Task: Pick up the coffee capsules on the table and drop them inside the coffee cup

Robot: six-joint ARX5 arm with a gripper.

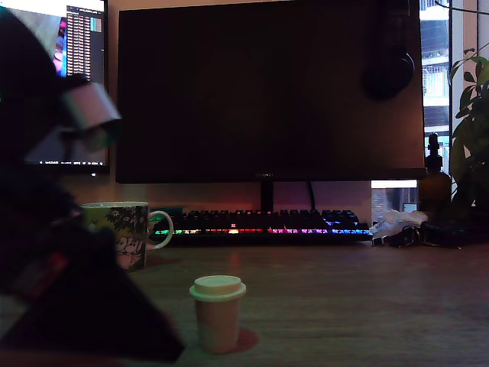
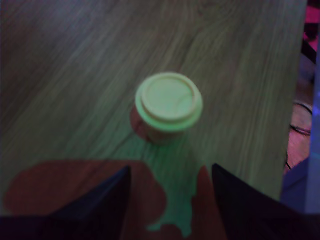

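Note:
One pale coffee capsule [image 1: 218,312] stands upright on the wood-grain table [image 1: 359,306], its wide flanged rim on top. In the wrist view the capsule [image 2: 168,104] is seen from above, a short way ahead of my gripper [image 2: 170,200]. The gripper is open, its two dark fingers [image 2: 107,200] are spread about halfway, and only bare table [image 2: 70,90] lies between them. The coffee cup [image 1: 122,232], printed with cartoon figures and a pale loop handle, stands behind the capsule at the exterior view's left. My dark arm [image 1: 69,298] fills that view's lower left and covers part of the cup.
A lit keyboard [image 1: 267,224] lies under a large dark monitor [image 1: 267,92] at the back. At the exterior view's right are a dark brown bottle [image 1: 434,187], crumpled white stuff [image 1: 397,223] and a plant [image 1: 474,130]. In the wrist view, cables [image 2: 300,130] lie past the table edge.

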